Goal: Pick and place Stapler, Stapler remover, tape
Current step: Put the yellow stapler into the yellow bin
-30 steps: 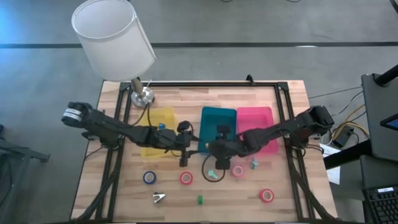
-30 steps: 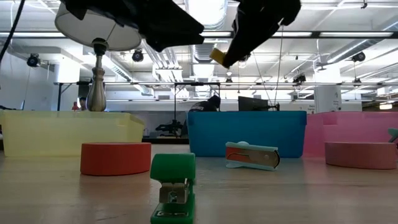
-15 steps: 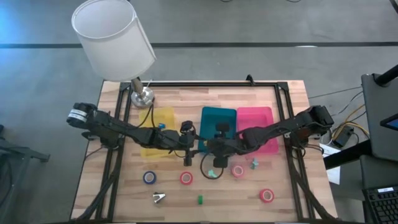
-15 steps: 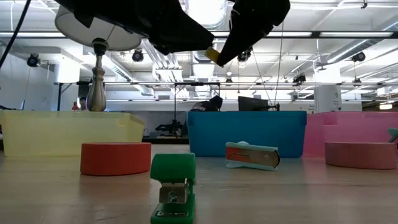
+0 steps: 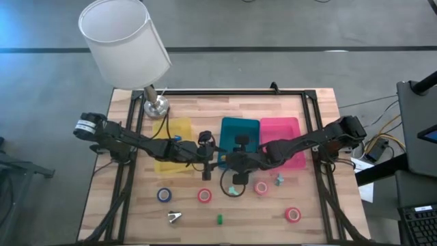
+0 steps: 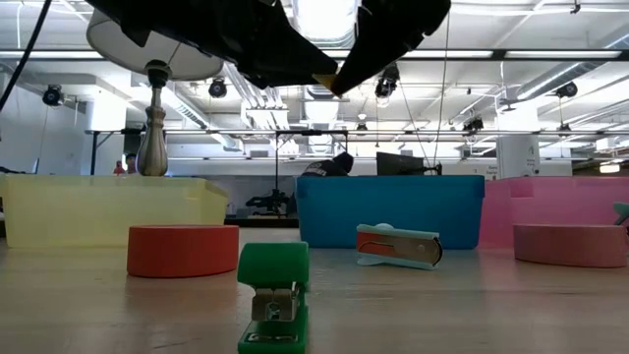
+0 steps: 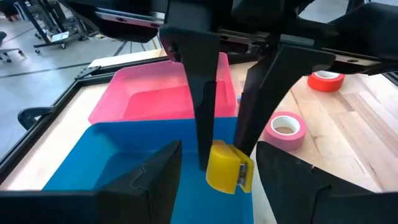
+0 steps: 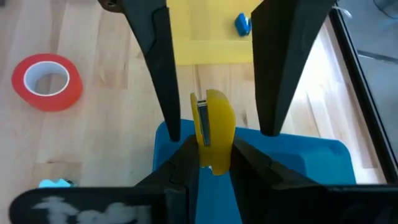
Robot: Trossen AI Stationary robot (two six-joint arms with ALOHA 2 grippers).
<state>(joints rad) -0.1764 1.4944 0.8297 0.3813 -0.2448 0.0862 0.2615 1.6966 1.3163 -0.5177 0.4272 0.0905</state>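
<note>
table: pale wooden slat tabletop in a black frame, seen from above
lamp: white-shaded lamp with a silver base, at 11 o'clock on the table
left arm: dark arm coming in from 9 o'clock, left gripper near table centre, at the 9 o'clock edge of the teal tray; fingers apart, holding nothing
right arm: dark arm coming in from 3 o'clock, right gripper facing the left one over the same tray edge; fingers clamped on the yellow piece
trays: yellow plastic tray, teal-blue plastic tray, pink plastic tray, side by side across the middle, 9 to 3 o'clock in that order
held item: small yellow plastic stapler, up off the table above the teal tray's 9 o'clock rim
tape: red ring roll at 6 o'clock of the left gripper; blue ring roll at 9 o'clock of that; pink ring roll below the pink tray; red ring roll towards 5 o'clock; all flat on the wood
stapler and stapler remover: small green stapler at 6 o'clock near the front edge; small teal stapler remover lying just in front of the teal tray
other bits: silver metal clip-like piece at 7 o'clock; small teal item just beside the pink roll; small blue item inside the yellow tray
</note>
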